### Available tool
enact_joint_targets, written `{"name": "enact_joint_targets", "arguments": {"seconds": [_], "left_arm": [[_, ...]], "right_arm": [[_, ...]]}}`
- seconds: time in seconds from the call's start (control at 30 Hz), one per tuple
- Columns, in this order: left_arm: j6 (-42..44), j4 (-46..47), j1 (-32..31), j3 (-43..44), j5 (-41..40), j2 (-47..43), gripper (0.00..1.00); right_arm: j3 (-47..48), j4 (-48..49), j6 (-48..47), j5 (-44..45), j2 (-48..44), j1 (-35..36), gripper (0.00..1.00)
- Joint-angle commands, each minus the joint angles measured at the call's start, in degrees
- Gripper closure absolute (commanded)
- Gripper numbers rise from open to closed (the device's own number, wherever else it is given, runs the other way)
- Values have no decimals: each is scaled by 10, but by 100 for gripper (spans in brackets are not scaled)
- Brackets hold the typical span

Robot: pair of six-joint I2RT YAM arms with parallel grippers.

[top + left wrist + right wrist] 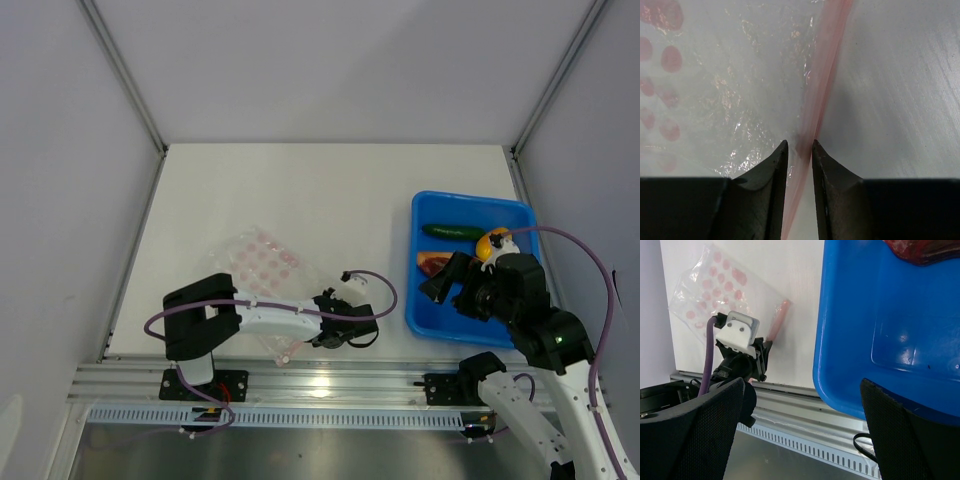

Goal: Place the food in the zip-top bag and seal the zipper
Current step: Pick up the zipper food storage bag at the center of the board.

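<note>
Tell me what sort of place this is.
Most likely a robotics lab test cell, not a kitchen: a bare white table boxed in by plain white panels, an aluminium mounting rail along its near edge, and toy food in a blue tray.

The black left end effector (800, 145) straddles the pale pink zipper (822, 85) of the clear, glinting zip-top bag (262, 262), which is printed with pink dots and lies on the white tabletop (320, 190). By the black right end effector (800, 390) sits a bright blue tray (470, 198). It holds the dark-green cucumber (452, 231), the yellow-orange piece (492, 243) and the red-brown piece (432, 263).
</note>
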Motion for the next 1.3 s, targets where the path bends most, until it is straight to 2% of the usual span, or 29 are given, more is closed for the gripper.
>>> {"name": "enact_joint_targets", "arguments": {"seconds": [0.0,0.37,0.53,0.57,0.7,0.97,1.27], "left_arm": [[-15,-6,-3,-5,-22,-5,73],[-30,-26,-3,-6,-44,-11,75],[-29,-28,-3,-2,-52,-9,91],[-28,-27,-3,-3,-53,-10,99],[-22,-28,-1,0,-50,-25,99],[49,-7,8,23,33,-155,99],[98,-39,31,139,148,-214,99]], "right_arm": [[3,10,3,-6,-8,-3,1],[0,13,5,-11,-8,-3,1],[-1,13,6,-13,-9,-2,1],[-2,14,7,-13,-10,-3,1],[-9,20,5,-12,-10,-2,1],[-26,57,0,-73,6,-2,2],[-39,150,39,-135,34,9,19]]}}
